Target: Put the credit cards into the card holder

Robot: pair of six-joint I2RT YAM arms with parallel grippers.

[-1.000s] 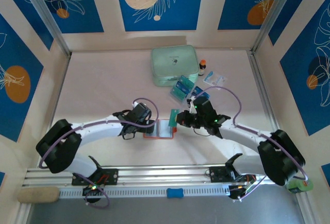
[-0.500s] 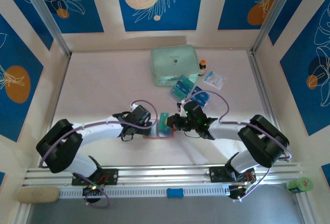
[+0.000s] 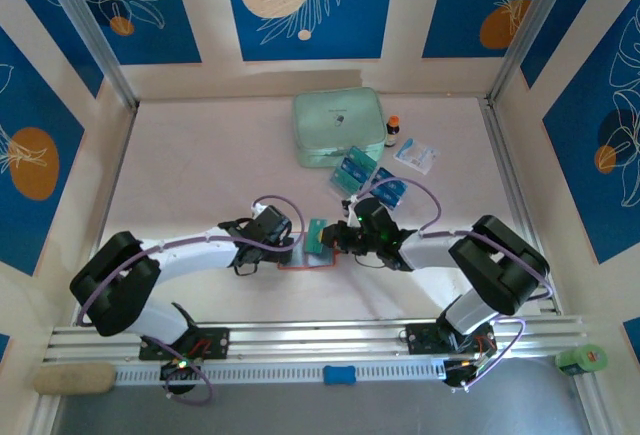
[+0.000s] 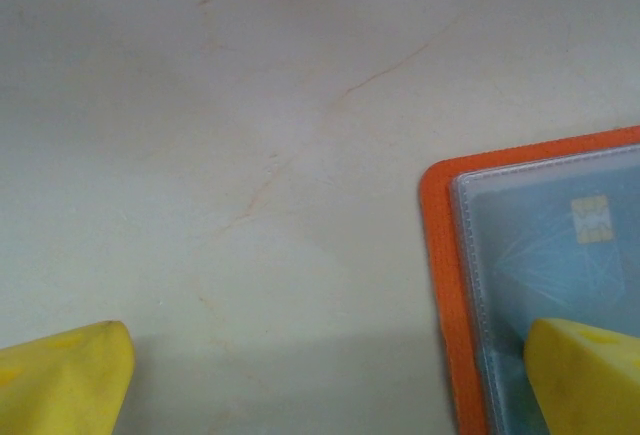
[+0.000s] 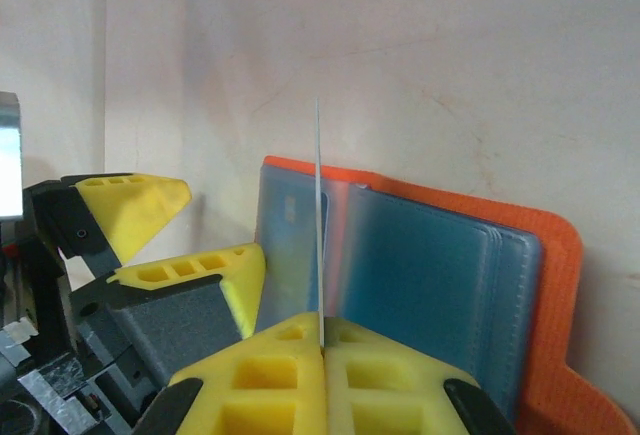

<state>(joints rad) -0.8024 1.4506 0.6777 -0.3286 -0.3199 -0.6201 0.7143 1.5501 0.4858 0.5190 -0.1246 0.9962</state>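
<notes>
Found the card holder [image 3: 310, 260] lying open on the worktop [image 3: 200, 175] between the two arms, orange rim out and clear sleeves up. Caught the right gripper [image 3: 336, 238] pinched fully shut on one of the credit cards [image 3: 319, 234], gripped by its lower edge and stood upright over the holder's sleeves. From the right wrist, saw that card [image 5: 318, 205] edge-on as a thin line rising from between the closed yellow fingers [image 5: 270, 375], with the card holder [image 5: 545, 255] right behind it. Could not tell whether the card's edge had reached a sleeve.

Spotted the left gripper [image 3: 290, 247] spread wide at the holder's left side, gripping nothing. Had one yellow finger [image 4: 590, 375] over the holder's clear sleeve and the other finger [image 4: 60, 375] over bare worktop. Made out another card [image 4: 565, 245] with a gold chip already under that sleeve, inside the orange border [image 4: 440, 285].

Noted more teal cards [image 3: 350, 170] loose farther back, near a mint-green zip case [image 3: 338, 125] — with a small bottle [image 3: 392, 131] and a white-and-blue packet [image 3: 416, 154] just to its right.
</notes>
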